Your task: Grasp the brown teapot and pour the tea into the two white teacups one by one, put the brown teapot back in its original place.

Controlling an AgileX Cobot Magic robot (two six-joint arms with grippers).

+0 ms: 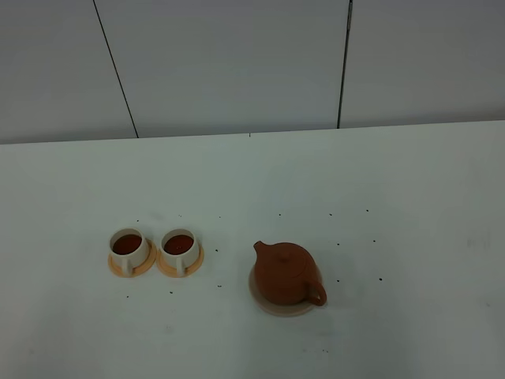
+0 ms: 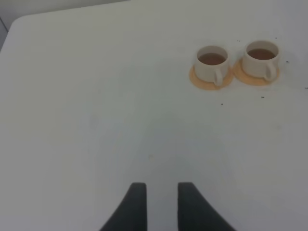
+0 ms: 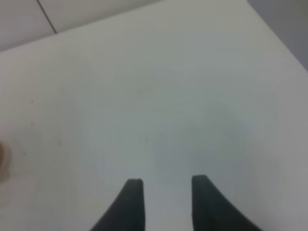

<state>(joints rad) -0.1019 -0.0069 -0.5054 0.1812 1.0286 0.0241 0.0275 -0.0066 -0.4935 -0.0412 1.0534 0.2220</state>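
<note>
Right now the brown teapot (image 1: 286, 272) is sitting upright on its beige coaster (image 1: 268, 305), toward the right of the white table (image 1: 410, 205), with its spout pointing up and to the left and its loop handle (image 1: 317, 294) facing the near right. Neither arm is showing in the high view.

Off to the left, well apart from the pot, the two white teacups are standing side by side, each on its own small orange saucer. Both the left cup (image 1: 129, 248) and the right cup (image 1: 179, 248) are holding dark reddish-brown tea, and their saucers (image 1: 180, 266) are lying almost touching each other.

From the left wrist view, the left gripper (image 2: 161, 204) is hanging over bare table with its two dark fingers (image 2: 136, 204) parted and nothing between them; the cups are sitting well beyond it. The right gripper (image 3: 166, 202) is likewise hovering over empty tabletop, its jaws spread apart and pinching nothing.
</note>
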